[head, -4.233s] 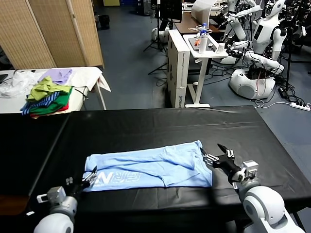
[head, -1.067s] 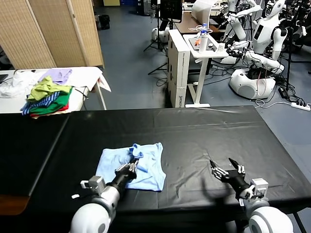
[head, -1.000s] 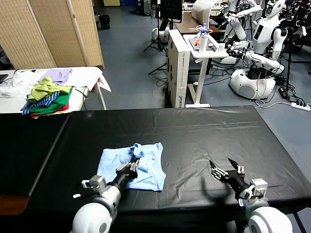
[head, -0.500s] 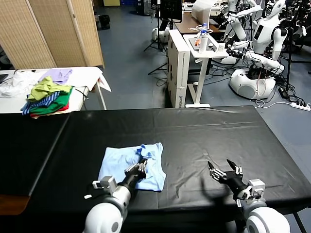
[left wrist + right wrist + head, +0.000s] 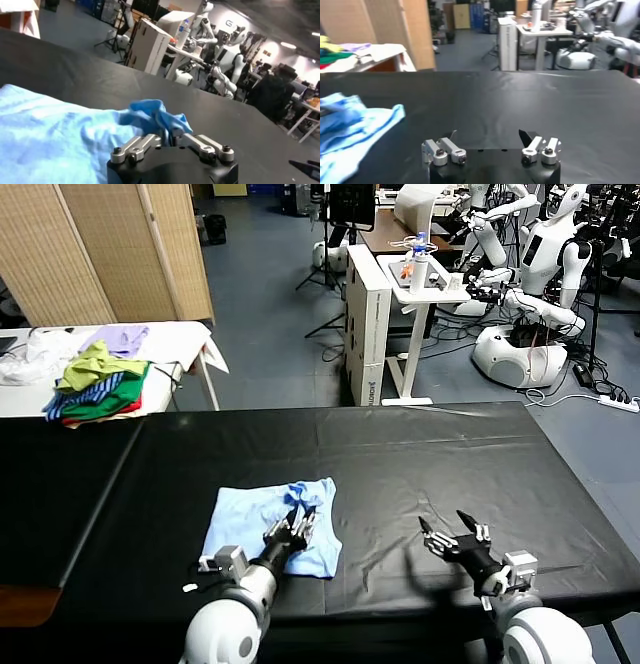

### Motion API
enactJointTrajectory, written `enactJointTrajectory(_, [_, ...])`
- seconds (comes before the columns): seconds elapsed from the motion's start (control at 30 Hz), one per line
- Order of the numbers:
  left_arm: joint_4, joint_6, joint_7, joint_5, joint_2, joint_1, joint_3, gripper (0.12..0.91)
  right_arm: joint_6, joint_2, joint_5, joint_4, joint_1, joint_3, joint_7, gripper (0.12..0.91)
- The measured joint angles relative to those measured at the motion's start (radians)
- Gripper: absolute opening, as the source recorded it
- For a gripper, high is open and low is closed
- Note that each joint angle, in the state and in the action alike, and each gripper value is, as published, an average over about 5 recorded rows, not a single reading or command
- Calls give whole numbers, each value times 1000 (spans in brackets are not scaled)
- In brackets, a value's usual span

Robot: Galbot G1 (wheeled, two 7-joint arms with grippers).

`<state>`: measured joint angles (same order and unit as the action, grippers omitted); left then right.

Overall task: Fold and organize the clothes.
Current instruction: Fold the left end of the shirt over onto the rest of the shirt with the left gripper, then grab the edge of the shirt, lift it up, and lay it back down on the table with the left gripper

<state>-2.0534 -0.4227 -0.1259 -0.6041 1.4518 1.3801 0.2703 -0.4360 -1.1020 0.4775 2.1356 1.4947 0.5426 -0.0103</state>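
The clothes, a light-blue T-shirt [image 5: 255, 519], lie folded into a rough square on the black table [image 5: 420, 454], left of centre. My left gripper [image 5: 300, 521] is over the shirt's right half, its fingers spread a little. In the left wrist view a bunched-up fold [image 5: 156, 116] of the T-shirt [image 5: 50, 145] rises right in front of the left gripper [image 5: 171, 136], whose tips are partly hidden by the cloth. My right gripper [image 5: 448, 534] hovers low over bare table to the right of the shirt, open and empty. The right wrist view shows the right gripper [image 5: 488, 136] and the shirt's edge [image 5: 355, 127].
A pile of green, red, striped and lilac garments [image 5: 95, 374] lies on a white side table [image 5: 185, 339] at the back left. Behind the table stand a folding screen [image 5: 110, 244], a white cart [image 5: 415, 284] and other robots [image 5: 530, 294].
My left gripper has slid right over the shirt and its fingers have parted from shut. The raised fold has slumped a little. My right gripper drifted slightly left.
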Motion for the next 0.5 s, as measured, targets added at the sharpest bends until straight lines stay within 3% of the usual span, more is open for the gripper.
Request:
enactJointTrajectory(0.1, [-17, -7, -12, -94, -4, 5, 16, 810, 0, 19, 5, -1, -19, -36, 0, 907])
enactJointTrajectory(0.17, [-32, -9, -22, -150, -12, 7, 33, 877, -1, 31, 11, -4, -39, -67, 2, 907])
enactJointTrajectory(0.3, [-54, 15, -20, -156, -37, 9, 79, 905, -7, 52, 23, -17, -99, -154, 6, 907])
enactJointTrajectory(0.5, [-54, 71, 28, -16, -125, 32, 172, 907, -6, 49, 20, -58, -215, -305, 12, 907])
